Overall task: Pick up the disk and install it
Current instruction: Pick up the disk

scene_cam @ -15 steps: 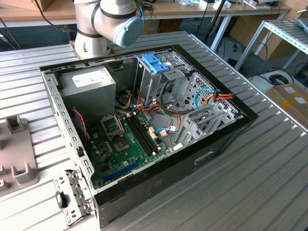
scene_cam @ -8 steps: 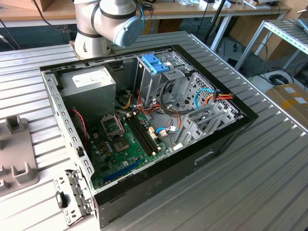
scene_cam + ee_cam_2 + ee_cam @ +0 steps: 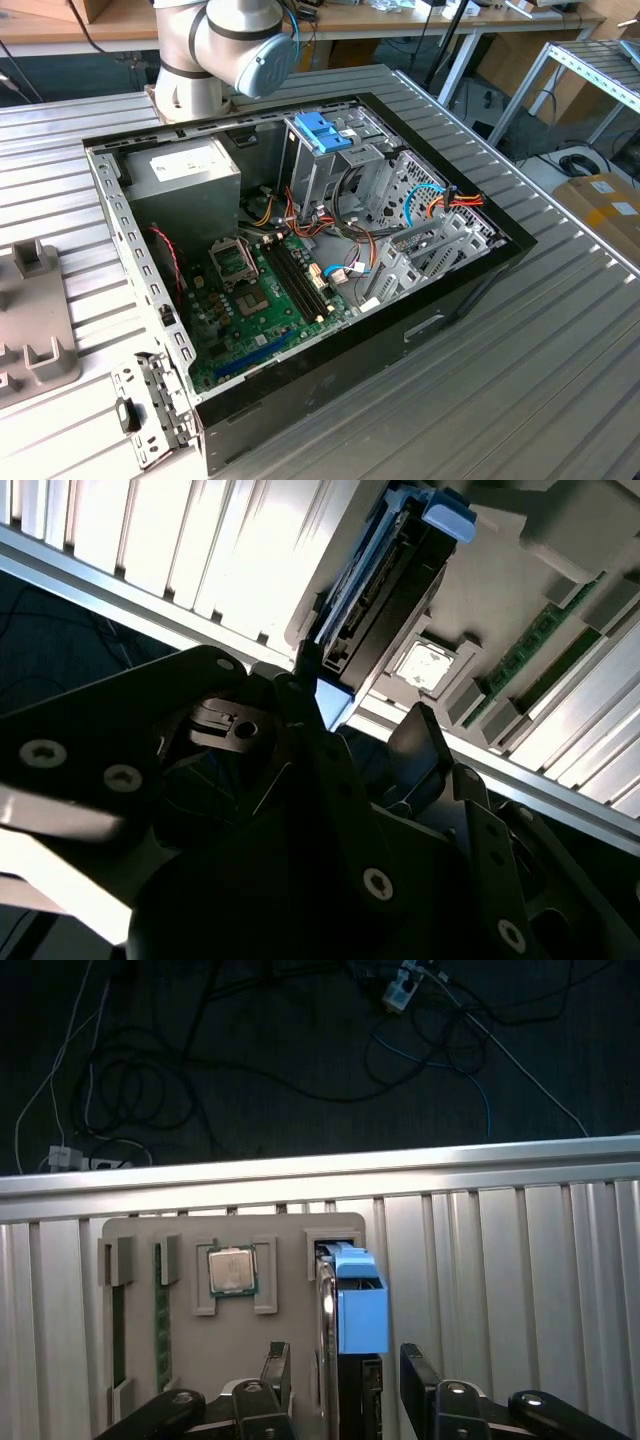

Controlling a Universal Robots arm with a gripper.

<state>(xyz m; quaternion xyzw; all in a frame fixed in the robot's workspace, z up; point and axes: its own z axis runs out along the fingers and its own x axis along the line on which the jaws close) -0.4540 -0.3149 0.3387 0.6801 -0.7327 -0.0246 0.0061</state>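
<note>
Slatted aluminium bench (image 3: pixel 500 1260) carries a grey holder tray (image 3: pixel 225 1345), and we find the disk (image 3: pixel 358 1325) standing on edge in one of its slots, its light-blue frame showing in both wrist views. Our pincer (image 3: pixel 345 1360) is released: its fingers (image 3: pixel 281 1365) straddle the disk, one on each side, not touching it. A processor chip (image 3: pixel 232 1270) sits in the neighbouring pocket, with memory sticks (image 3: pixel 160 1330) beyond. In the exterior view an open computer case (image 3: pixel 300 250) lies on the bench, the arm (image 3: pixel 220 45) at its far side.
</note>
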